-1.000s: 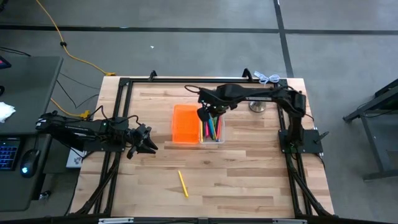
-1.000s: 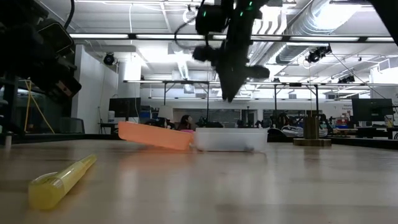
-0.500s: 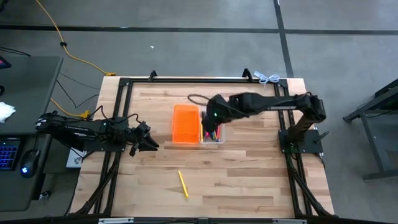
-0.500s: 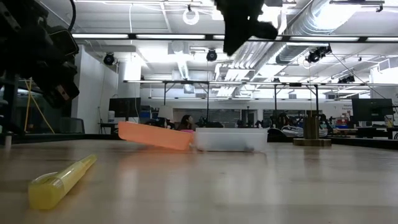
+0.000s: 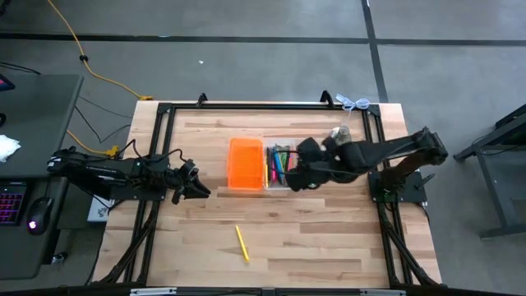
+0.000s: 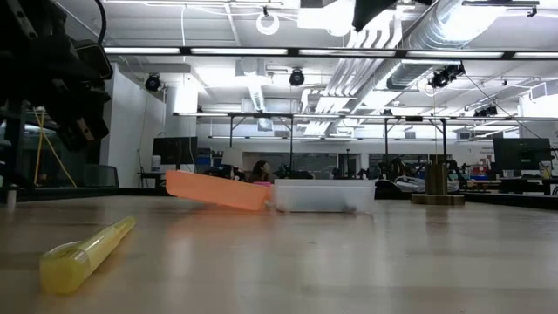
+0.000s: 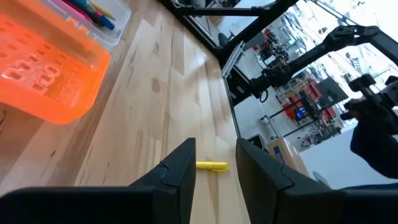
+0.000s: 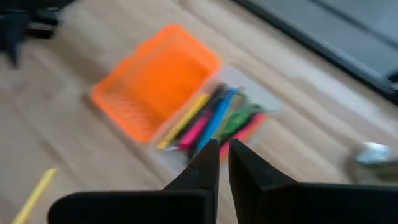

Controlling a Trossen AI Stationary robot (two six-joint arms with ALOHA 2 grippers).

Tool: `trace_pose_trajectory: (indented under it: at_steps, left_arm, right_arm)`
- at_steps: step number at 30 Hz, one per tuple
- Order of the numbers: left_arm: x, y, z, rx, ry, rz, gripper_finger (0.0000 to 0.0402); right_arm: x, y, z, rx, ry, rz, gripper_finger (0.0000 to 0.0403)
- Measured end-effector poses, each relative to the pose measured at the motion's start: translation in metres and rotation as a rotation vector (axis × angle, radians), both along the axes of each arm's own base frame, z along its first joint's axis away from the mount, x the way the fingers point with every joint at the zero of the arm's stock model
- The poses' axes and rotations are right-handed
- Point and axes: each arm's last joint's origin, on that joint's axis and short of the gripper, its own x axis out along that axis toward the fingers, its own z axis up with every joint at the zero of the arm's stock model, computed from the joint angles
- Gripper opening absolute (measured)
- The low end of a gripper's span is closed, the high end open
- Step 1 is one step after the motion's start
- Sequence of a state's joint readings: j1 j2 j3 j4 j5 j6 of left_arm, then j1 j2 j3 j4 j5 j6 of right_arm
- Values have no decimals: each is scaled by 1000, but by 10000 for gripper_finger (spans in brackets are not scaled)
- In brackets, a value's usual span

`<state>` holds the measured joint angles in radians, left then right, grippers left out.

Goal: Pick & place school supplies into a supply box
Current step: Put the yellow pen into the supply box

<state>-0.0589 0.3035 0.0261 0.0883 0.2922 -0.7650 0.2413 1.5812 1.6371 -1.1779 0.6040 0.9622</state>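
Observation:
The supply box lies at the table's middle: its orange half (image 5: 245,164) beside its clear tray (image 5: 281,167), which holds several coloured pens (image 8: 214,121). One yellow marker (image 5: 242,242) lies flat on the wood nearer the near edge and also shows in the low view (image 6: 83,253) and the left wrist view (image 7: 211,165). My right gripper (image 5: 294,179) hovers above the tray's right rim, empty, its fingers (image 8: 239,163) a narrow gap apart. My left gripper (image 5: 196,189) waits left of the box, open and empty (image 7: 214,177).
A silver bell-shaped object (image 5: 341,133) stands on the table right of the tray, toward the far edge. A black frame (image 5: 246,105) runs round the table. Bare wood (image 5: 329,238) lies between the box and the near edge, apart from the yellow marker.
My right gripper has risen higher above the clear tray and drawn back toward the table's right edge, now hovering high over the tray's right rim. The pens stay in the tray. The left arm has moved slightly.

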Motion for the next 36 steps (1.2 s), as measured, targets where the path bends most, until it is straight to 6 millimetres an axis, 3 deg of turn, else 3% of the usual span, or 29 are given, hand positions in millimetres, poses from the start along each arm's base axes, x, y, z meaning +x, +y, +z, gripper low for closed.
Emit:
trace_pose_trajectory:
  at_steps: [6,9,19,28,36]
  left_arm:
    - [0,0,1,1,-9,3,145]
    - [1,0,5,5,-53,2,145]
    - [2,0,11,-40,-98,15,145]
    - [2,1,20,-101,-149,47,145]
    - [13,2,61,-58,-69,94,145]
  right_arm:
    - [-35,9,14,-87,-3,-62,2]
    - [-49,8,11,-117,-26,-56,1]
    - [-99,-8,-31,-40,-304,42,1]
    - [-145,-22,-73,9,-675,178,1]
    - [-178,-33,-106,-13,-942,220,1]
